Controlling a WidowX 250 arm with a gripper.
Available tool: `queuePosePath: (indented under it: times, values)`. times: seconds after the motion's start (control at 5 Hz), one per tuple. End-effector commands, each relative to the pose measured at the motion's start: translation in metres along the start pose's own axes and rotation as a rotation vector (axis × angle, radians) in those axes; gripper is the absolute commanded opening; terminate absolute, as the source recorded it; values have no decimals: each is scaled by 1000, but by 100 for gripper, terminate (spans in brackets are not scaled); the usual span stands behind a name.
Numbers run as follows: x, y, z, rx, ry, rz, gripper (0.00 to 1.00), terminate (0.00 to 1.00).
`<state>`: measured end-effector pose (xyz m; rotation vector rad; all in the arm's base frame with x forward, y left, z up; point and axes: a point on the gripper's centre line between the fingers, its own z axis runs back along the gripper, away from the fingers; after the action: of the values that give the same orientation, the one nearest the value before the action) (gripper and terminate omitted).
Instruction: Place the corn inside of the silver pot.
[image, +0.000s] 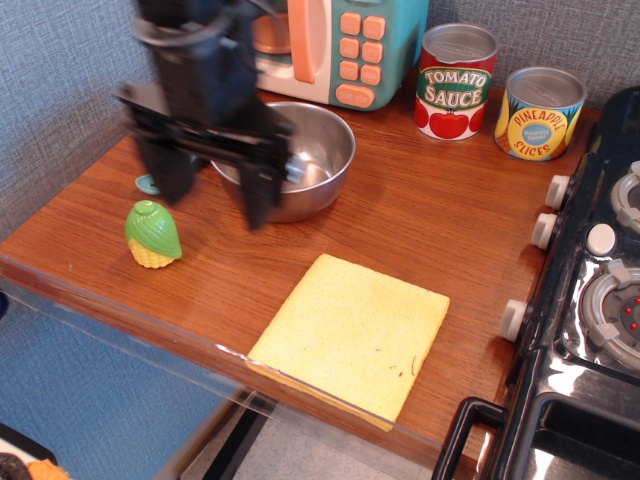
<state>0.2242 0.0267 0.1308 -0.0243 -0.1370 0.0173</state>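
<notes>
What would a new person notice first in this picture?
The black tool, blurred and with its jaws apart, hangs over the left of the wooden counter, just above the green and yellow corn. Behind it sits the silver pot, and a big yellow sponge lies at the front edge.
</notes>
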Motion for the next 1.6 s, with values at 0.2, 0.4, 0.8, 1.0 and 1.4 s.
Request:
queuePosePath:
  times: [0.2, 0.4, 0.8, 1.0, 1.4]
  values:
    - [0, 82, -31, 94, 17, 121, 100, 0]
    - [7, 90, -45, 119, 25, 156, 100, 0]
    - [26, 97, -68, 157, 63, 182, 100, 0]
    - [30, 103, -77, 169, 79, 206, 100, 0]
    - [33, 102, -91, 170, 114, 215, 100, 0]
